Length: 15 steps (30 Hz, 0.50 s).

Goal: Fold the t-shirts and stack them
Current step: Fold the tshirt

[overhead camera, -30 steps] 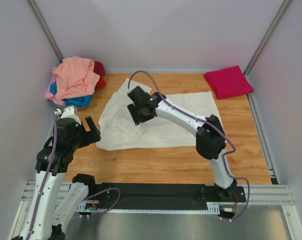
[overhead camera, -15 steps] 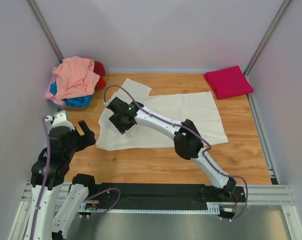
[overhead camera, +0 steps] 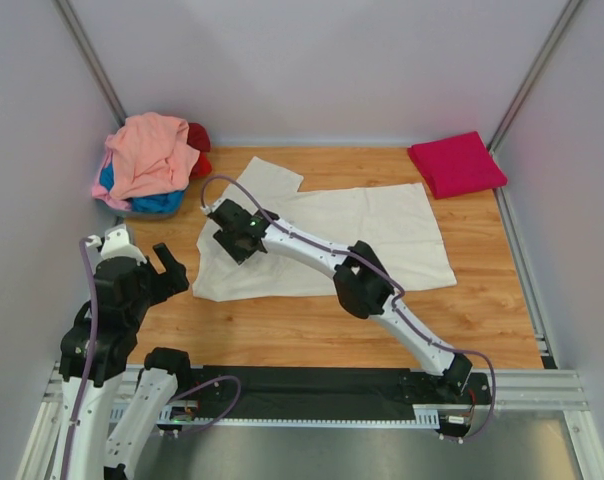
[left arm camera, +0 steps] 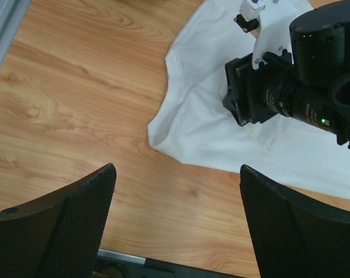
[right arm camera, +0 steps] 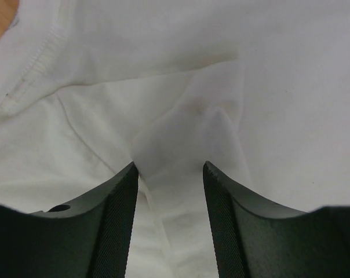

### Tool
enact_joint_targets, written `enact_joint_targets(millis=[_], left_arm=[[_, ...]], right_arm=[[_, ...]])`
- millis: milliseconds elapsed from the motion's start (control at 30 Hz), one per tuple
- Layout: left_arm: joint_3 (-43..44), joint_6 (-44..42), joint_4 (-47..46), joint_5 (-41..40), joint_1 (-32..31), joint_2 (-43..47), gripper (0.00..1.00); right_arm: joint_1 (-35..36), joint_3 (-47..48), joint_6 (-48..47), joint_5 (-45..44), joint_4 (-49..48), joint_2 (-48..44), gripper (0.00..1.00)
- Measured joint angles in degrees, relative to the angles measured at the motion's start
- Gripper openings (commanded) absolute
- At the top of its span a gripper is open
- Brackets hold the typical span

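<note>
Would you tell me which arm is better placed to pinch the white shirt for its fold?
Right. The right pincer is down on the white shirt, open astride a raised pucker of cloth. The left pincer hangs open over bare wood, beside the shirt's edge.

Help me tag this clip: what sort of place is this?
Probably a lab test cell, not a home: plain pale partition walls enclose a small wood-grain tabletop, and two white robot arms are bolted to an aluminium rail at its near edge.
</note>
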<state>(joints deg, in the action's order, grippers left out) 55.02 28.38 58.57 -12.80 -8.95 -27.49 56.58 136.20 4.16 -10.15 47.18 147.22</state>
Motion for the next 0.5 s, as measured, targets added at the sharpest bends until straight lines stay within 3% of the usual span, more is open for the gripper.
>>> enact_joint_targets(millis=[133, 233, 267, 367, 500], left_arm=[[0.0, 0.0, 0.0, -0.02, 0.0, 0.0, 0.93], [0.0, 0.02, 0.0, -0.09, 0.0, 0.0, 0.93], [0.0, 0.02, 0.0, -0.15, 0.0, 0.0, 0.93], [0.0, 0.02, 0.0, -0.28, 0.0, 0.0, 0.93], [0.0, 0.02, 0.0, -0.46, 0.0, 0.0, 0.93]], right_arm=[[0.02, 0.28, -0.57, -1.31, -0.79, 1.44, 0.47], [0.15, 0.33, -0.94, -1.95, -1.29, 1.53, 0.37], [0.28, 0.33, -0.98, -2.23, -1.36, 1.53, 0.28], [0.39, 0.31, -1.31, -3.58, -1.73, 1.53, 0.17], [0.42, 0.04, -1.88, -5.29, -2.27, 1.53, 0.14]])
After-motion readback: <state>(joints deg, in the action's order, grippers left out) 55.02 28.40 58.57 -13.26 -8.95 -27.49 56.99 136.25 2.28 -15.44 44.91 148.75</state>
